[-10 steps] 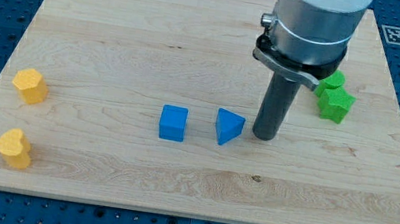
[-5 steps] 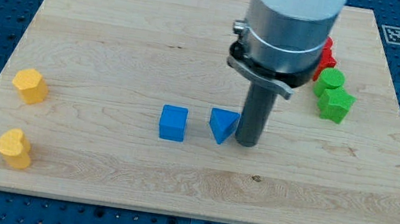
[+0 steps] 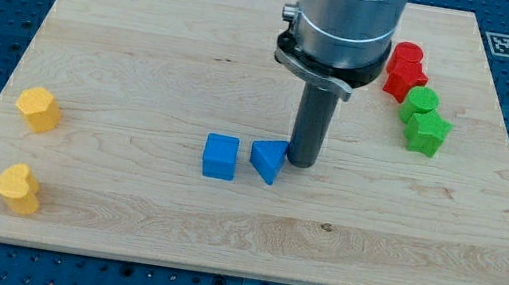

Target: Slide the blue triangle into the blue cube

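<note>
The blue triangle (image 3: 268, 160) lies near the board's middle, just right of the blue cube (image 3: 220, 156), with a narrow gap between them. My tip (image 3: 300, 163) rests against the triangle's right side. The rod rises from there to the large grey arm body at the view's top.
Two red blocks (image 3: 406, 71) and two green blocks (image 3: 425, 119) cluster at the view's upper right. Two yellow blocks stand near the left edge, one (image 3: 38, 108) above the other (image 3: 17, 187). The wooden board (image 3: 151, 26) is bordered by a blue perforated table.
My tip has moved left and pushed the blue triangle left, closer to the blue cube. The cube has not moved.
</note>
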`<state>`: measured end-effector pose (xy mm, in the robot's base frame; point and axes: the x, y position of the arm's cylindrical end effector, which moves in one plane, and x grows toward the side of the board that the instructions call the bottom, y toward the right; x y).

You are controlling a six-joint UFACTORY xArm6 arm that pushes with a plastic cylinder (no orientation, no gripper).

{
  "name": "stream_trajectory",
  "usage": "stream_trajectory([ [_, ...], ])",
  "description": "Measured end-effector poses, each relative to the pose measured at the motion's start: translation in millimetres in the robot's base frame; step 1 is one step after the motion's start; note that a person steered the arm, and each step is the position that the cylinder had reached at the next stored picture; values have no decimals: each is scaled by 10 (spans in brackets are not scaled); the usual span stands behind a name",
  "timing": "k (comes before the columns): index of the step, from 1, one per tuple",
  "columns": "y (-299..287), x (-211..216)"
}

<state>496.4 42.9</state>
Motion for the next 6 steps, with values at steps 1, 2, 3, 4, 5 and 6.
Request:
stream_trajectory([
  [1, -54, 18],
  [2, -54, 42],
  [3, -54, 204],
  [4, -21, 96],
  [5, 87, -339],
  [6, -364, -375],
])
